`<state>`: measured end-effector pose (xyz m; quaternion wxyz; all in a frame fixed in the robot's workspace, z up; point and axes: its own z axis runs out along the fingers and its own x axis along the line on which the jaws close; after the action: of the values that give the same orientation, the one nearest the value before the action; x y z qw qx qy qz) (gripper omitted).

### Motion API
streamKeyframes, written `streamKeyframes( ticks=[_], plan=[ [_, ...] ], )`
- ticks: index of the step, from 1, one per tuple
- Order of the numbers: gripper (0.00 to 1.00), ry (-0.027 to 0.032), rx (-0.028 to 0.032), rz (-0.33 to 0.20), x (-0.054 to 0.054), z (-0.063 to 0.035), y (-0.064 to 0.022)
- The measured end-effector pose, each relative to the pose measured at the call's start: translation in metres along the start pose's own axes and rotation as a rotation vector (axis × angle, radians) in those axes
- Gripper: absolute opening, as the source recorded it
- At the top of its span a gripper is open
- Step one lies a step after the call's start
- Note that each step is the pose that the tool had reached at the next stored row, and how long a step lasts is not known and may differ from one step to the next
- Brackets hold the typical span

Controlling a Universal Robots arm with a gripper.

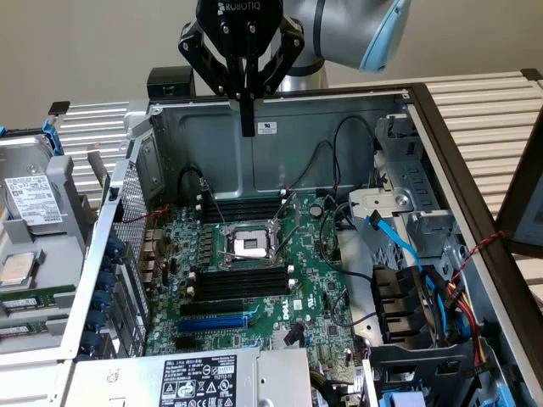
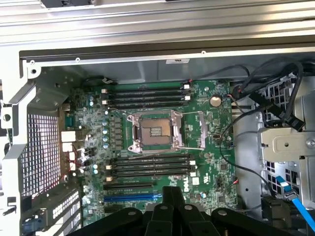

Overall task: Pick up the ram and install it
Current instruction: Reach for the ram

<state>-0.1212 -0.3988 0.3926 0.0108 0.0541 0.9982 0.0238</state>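
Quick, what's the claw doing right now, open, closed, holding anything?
Claw: closed, nothing visible between its fingers, hanging over the open computer case.

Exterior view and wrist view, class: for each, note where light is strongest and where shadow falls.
Exterior view: even light on the motherboard; the case's back wall carries a pale sheen; the shut claw stands dark against it. Wrist view: the metal rim above the motherboard is brightest, the perforated side panel glows white, the claw lies in shadow.
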Motion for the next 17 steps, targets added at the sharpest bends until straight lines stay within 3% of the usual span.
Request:
streamKeyframes(
  ticks=[3,13,17],
  plan=[
    [0.10,0.0011,0.0003,0.003,0.005,-0.0002,-0.0005],
    [0.10,0.0218,0.0026,0.004,0.050,-0.0002,-0.0052],
    [0.10,0.0267,0.0030,0.005,0.068,0.0006,-0.0070]
  ],
)
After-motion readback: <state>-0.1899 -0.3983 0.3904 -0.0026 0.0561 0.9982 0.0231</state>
